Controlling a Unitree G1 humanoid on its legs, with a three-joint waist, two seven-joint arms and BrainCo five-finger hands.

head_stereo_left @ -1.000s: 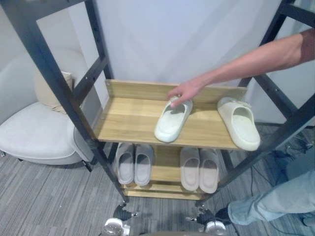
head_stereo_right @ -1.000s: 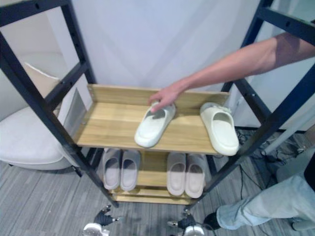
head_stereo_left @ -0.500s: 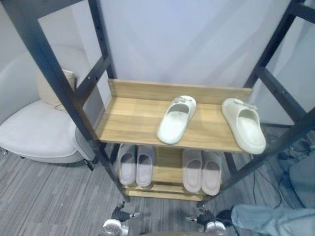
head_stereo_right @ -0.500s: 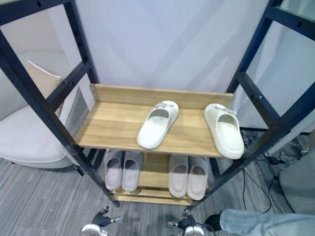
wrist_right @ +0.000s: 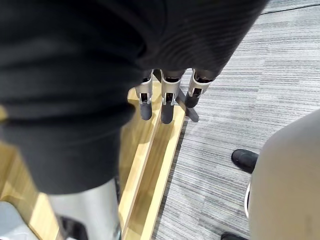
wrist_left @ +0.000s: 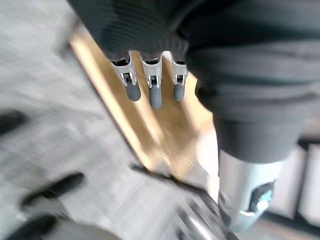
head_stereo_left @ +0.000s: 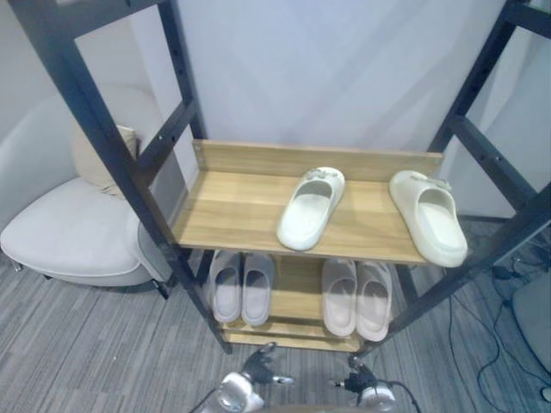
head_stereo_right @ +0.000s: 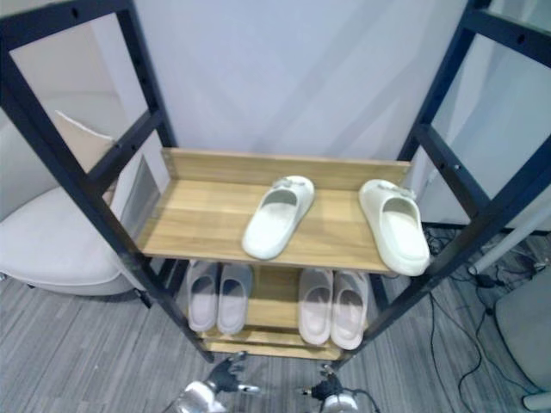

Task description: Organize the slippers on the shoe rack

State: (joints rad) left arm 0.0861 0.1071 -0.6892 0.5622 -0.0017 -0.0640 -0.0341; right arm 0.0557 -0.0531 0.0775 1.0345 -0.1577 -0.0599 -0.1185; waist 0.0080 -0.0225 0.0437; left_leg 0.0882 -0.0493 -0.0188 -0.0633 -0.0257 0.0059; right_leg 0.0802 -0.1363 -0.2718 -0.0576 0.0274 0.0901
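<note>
Grey striped carpet (head_stereo_left: 86,344) and a pale wall (head_stereo_left: 327,69) set the scene, with a black metal frame (head_stereo_left: 110,146) rising around the work and a white armchair (head_stereo_left: 69,232) carrying a beige cushion (head_stereo_left: 99,159) at left; between the frame's posts stands the wooden shoe rack (head_stereo_left: 258,155), its upper shelf (head_stereo_left: 232,215) bare across the left half; on the lower shelf (head_stereo_left: 297,292) two pale pairs, the left pair (head_stereo_left: 242,286) and the right pair (head_stereo_left: 356,297), lie side by side with heels toward the near edge; on the upper shelf the two cream slippers sit well apart: the skewed slipper (head_stereo_left: 310,209) lies near the middle, toe by the back board and heel swung to the near left, while the straight slipper (head_stereo_left: 429,217) lies at the right end, heel at the near edge; both look like thick moulded foam, so likely light, springy rather than stiff, not fragile, with a matt skin that should not slip much; the raised band over the toe, or the thick side wall by the heel, looks the surest place to take hold, and a push on the heel may be enough to swing the skewed one square; the left hand (wrist_left: 154,92) and the right hand (wrist_right: 166,102) hang low before the rack's foot, fingers straight and holding nothing.
</note>
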